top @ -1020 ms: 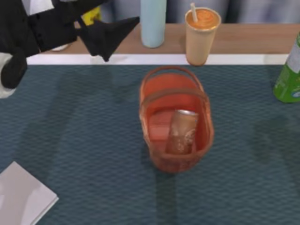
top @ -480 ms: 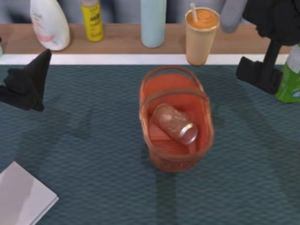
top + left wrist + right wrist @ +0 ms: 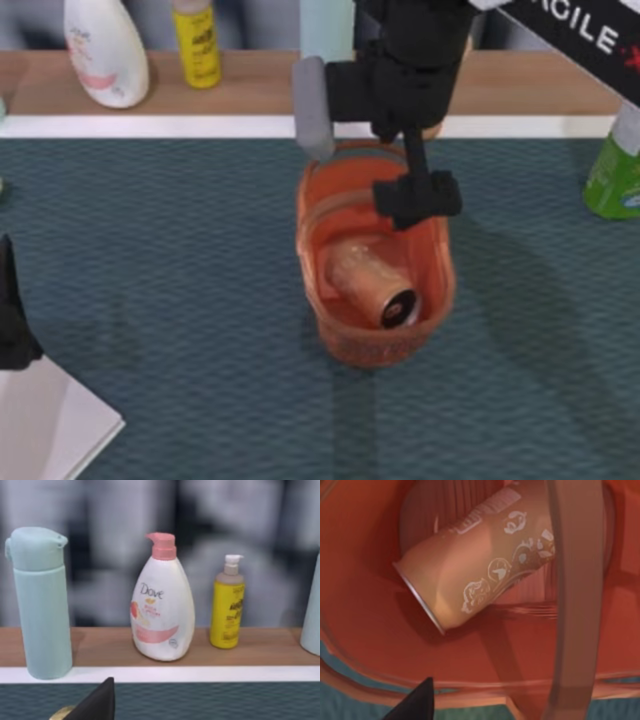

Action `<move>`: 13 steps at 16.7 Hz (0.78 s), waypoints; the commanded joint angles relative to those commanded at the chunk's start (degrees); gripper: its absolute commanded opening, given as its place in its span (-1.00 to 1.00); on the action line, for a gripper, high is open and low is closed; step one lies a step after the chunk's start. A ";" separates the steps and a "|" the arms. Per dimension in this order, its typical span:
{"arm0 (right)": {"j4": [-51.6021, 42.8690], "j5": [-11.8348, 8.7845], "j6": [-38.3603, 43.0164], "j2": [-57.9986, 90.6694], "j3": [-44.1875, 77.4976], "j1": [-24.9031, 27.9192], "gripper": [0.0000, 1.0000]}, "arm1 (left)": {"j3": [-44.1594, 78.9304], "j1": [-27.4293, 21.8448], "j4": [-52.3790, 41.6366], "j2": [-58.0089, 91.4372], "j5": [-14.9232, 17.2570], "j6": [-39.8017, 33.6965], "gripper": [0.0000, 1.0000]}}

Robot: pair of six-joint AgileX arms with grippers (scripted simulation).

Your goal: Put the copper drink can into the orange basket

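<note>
The copper drink can (image 3: 368,282) lies on its side inside the orange basket (image 3: 375,350), its dark end toward the table's front. The right wrist view shows the can (image 3: 480,565) on the basket's floor (image 3: 360,605) under the hoop handle (image 3: 575,580). My right gripper (image 3: 417,198) hangs open above the basket's back half, over the handle and clear of the can; one dark fingertip (image 3: 417,702) shows. My left gripper (image 3: 12,320) sits open at the table's far left edge, one of its fingers (image 3: 97,702) pointing at the shelf.
A wooden shelf (image 3: 250,95) at the back carries a white Dove bottle (image 3: 105,55), a yellow bottle (image 3: 197,45) and a pale teal bottle (image 3: 325,25). A green bottle (image 3: 612,175) stands at the right edge. A white pad (image 3: 50,430) lies at front left.
My right arm has swung in from the right edge to above the basket. My left gripper has drawn back down the left edge. The can has turned in the basket and still lies on its side.
</note>
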 joint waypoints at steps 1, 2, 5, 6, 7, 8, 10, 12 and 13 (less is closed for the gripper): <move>-1.62 0.04 -1.04 2.48 2.53 0.63 1.00 | -1.39 0.23 -0.83 -2.36 -1.44 0.41 1.00; -2.87 0.08 -1.83 4.39 4.46 1.11 1.00 | -2.55 0.42 -1.50 -4.31 -2.66 0.79 1.00; -4.22 0.14 -2.68 6.43 6.53 1.61 1.00 | -3.80 0.60 -2.19 -6.40 -4.02 1.24 1.00; -4.22 0.14 -2.68 6.43 6.53 1.61 1.00 | -3.80 0.60 -2.19 -6.40 -4.02 1.24 1.00; -4.22 0.14 -2.68 6.43 6.53 1.61 1.00 | -3.80 0.60 -2.19 -6.40 -4.02 1.24 1.00; -4.22 0.14 -2.68 6.43 6.53 1.61 1.00 | -3.80 0.60 -2.19 -6.40 -4.02 1.24 1.00; -3.94 0.13 -2.65 6.37 6.20 1.36 1.00 | -3.80 0.60 -2.19 -6.40 -4.02 1.24 1.00; -2.55 0.14 -2.74 5.93 4.37 1.53 1.00 | -3.80 0.60 -2.19 -6.40 -4.02 1.24 1.00; -1.53 0.13 -2.74 5.61 3.02 1.57 1.00 | -3.80 0.60 -2.19 -6.40 -4.02 1.24 1.00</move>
